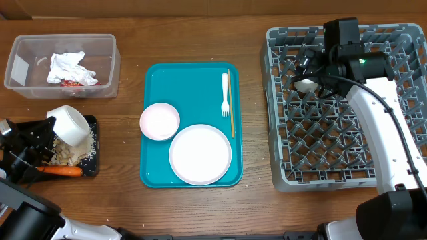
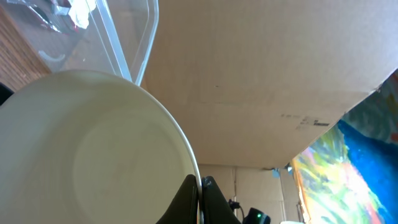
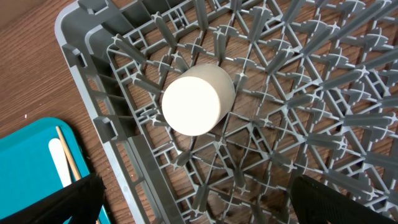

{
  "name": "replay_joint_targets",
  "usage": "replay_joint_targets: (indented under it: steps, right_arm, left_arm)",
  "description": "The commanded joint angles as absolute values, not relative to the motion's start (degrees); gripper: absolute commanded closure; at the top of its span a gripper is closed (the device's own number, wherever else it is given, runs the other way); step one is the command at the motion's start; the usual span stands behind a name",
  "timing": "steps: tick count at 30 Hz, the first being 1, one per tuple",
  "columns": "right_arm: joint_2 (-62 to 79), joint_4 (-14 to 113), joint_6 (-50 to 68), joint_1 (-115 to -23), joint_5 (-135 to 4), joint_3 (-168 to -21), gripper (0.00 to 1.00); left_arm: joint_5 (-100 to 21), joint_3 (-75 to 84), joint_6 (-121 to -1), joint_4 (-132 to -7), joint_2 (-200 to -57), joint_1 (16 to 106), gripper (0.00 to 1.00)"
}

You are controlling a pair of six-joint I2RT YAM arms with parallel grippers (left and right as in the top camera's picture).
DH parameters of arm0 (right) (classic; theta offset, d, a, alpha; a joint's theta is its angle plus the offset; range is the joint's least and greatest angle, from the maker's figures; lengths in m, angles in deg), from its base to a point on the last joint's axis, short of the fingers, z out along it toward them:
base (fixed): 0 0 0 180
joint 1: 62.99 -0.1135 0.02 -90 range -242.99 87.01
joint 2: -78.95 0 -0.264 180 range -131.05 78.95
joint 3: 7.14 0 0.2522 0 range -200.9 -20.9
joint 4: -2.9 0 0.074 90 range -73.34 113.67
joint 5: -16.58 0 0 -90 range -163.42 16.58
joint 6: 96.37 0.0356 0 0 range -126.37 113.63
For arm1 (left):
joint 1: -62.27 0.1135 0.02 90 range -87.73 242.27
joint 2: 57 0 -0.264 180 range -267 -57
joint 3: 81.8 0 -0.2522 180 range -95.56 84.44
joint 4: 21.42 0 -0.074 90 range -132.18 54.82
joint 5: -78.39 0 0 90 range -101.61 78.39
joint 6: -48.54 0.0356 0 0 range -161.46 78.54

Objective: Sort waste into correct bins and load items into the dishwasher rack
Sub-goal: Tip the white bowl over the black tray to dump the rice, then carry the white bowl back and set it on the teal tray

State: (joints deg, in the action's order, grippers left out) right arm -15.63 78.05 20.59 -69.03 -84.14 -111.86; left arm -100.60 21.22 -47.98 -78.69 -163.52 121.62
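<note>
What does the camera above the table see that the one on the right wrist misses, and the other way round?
Only overhead: the clear tub with crumpled napkins, the black tray with a carrot, the left gripper holding a tilted white bowl above it, plus the plate and a second bowl.
Only the right wrist: the flat end of the small cup in full.
Both: the right gripper, open with dark fingers wide apart, the grey rack, the teal tray, the fork, and that cup, half hidden overhead.
</note>
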Motion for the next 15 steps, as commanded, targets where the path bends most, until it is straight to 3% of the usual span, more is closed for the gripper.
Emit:
replay_joint_targets:
  steps: [1, 9, 14, 15]
  right_arm:
    - [-15.5, 77.9, 20.7, -69.0, -84.3, -112.0, 0.00]
    - [-15.5, 77.9, 20.7, -69.0, -84.3, -112.0, 0.00]
    - [-15.5, 77.9, 20.7, -69.0, -84.3, -112.0, 0.00]
    - [-15.5, 77.9, 20.7, -69.0, -84.3, -112.0, 0.00]
  left_arm:
    - [-102.1, 21.3, -42.6, -78.6, -164.0, 121.4, 0.96]
    - [-94.2, 19.9, -40.1, -78.7, -151.8, 112.4, 0.96]
    - [-74.3, 19.4, -43.9, -78.3, -139.7, 101.3, 0.96]
    - [-65.6, 19.4, -44.9, -77.0, -136.9, 95.6, 0.96]
